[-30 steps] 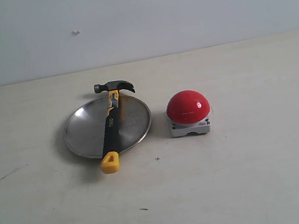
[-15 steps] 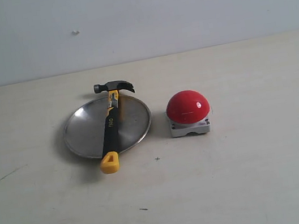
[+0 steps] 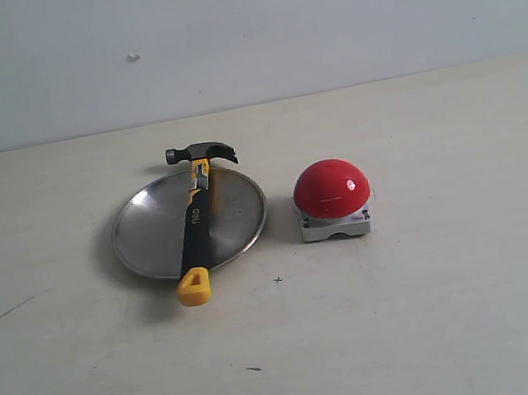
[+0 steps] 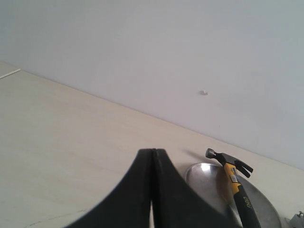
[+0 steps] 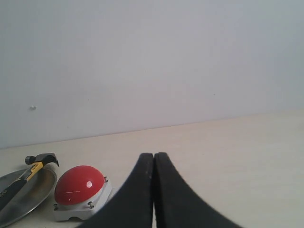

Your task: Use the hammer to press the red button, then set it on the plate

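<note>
The hammer (image 3: 197, 221) lies across the silver plate (image 3: 149, 237), its dark head (image 3: 201, 153) past the far rim and its yellow end (image 3: 195, 287) over the near rim. To the plate's right sits the red button (image 3: 330, 188) on its grey base. Neither arm shows in the exterior view. My left gripper (image 4: 153, 151) is shut and empty, well back from the hammer (image 4: 236, 185) and plate (image 4: 204, 175). The right gripper (image 5: 154, 155) is shut too, nothing in it, with the red button (image 5: 79, 185), hammer (image 5: 33, 167) and plate (image 5: 33, 192) off to one side.
A pale wooden table (image 3: 445, 309) carries everything, and a plain light wall (image 3: 315, 17) rises behind it. A few small dark specks (image 3: 278, 279) mark the tabletop near the plate.
</note>
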`<action>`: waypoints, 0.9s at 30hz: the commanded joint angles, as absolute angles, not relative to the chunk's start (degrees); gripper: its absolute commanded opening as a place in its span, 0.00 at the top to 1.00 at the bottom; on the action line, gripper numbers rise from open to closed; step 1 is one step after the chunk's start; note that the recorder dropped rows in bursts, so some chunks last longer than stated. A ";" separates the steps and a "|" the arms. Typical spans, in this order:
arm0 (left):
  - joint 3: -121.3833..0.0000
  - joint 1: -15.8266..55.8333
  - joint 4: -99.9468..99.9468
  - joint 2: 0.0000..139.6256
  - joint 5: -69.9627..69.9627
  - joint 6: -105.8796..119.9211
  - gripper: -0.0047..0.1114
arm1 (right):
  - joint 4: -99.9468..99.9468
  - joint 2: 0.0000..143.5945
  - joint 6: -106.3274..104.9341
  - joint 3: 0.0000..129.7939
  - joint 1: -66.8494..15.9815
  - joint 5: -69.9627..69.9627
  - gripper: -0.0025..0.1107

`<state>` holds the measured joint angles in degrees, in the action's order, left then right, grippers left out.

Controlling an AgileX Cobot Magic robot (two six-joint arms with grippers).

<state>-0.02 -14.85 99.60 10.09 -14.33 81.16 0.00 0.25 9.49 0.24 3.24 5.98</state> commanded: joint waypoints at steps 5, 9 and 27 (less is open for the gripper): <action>0.00 -14.52 99.95 10.00 -14.24 81.32 0.96 | 0.00 0.00 9.44 0.00 3.52 5.85 0.98; 0.00 -14.52 99.95 10.00 -14.24 81.32 0.96 | 0.00 0.00 9.44 0.00 3.52 5.85 0.98; 0.00 -1.38 99.95 0.00 -13.33 83.95 0.96 | 0.00 0.00 9.44 0.00 3.52 5.85 0.98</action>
<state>-0.02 -4.26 99.60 1.35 -13.40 82.30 0.00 0.25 9.49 0.24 3.24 6.20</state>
